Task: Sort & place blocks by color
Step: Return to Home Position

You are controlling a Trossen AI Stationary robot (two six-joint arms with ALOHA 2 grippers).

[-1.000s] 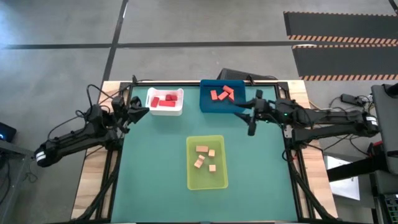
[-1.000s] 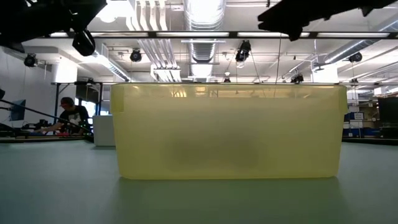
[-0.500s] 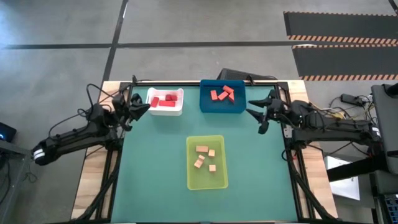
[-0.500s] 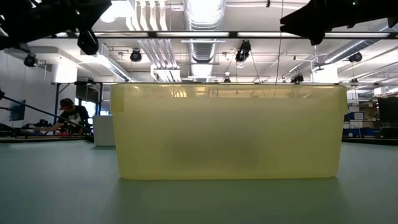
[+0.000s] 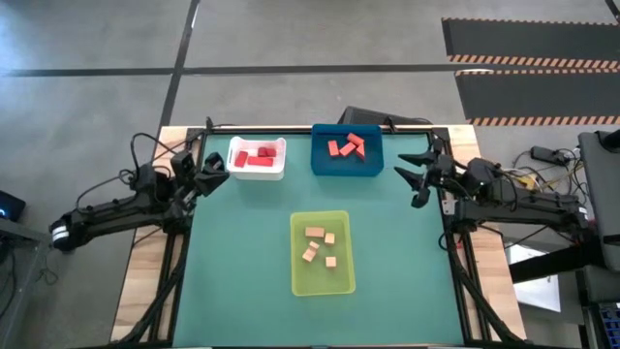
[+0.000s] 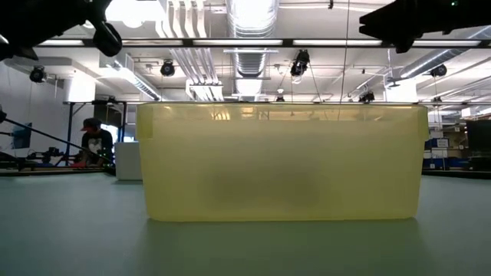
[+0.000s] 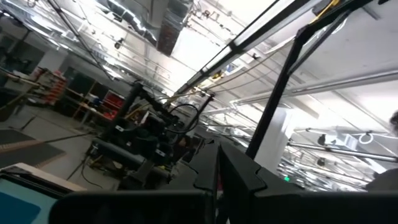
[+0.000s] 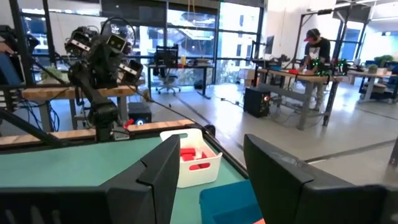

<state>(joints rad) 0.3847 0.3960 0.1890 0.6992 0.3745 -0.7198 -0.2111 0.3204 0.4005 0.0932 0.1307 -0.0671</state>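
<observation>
On the green table [image 5: 242, 252] stand three bins, and every block in view lies inside one of them. The yellow bin [image 5: 321, 282], in the middle toward the near edge, holds four tan blocks [image 5: 315, 234], lying loose and apart. The white bin [image 5: 257, 175], at the far left, holds red blocks [image 5: 258, 162]: three or four, packed too close to count surely. The blue bin [image 5: 325, 167], near it at the far middle, holds coral blocks [image 5: 335, 148], again three or four in a tight cluster.

There are two arms. The right gripper [image 5: 409, 179] hangs over the table's right edge, near the blue bin's right wall and apart from it. Its fingers [image 8: 152, 183] are partly open, and the right wrist view shows the white bin and its red blocks through the gap. The coral blocks are the nearest to it, just to its left inside the blue bin.

The left gripper [image 5: 218, 168] hangs at the table's left edge, just beside the white bin's left wall; its fingers are pressed together. The red blocks lie just to its right. The tan blocks lie well apart from both grippers, between the two arms and nearer the front.

In the low view the yellow bin's cloudy wall hides the tan blocks, and both arms show dark at the top, clear of the table. A person [image 6: 92, 144] shows far behind.
</observation>
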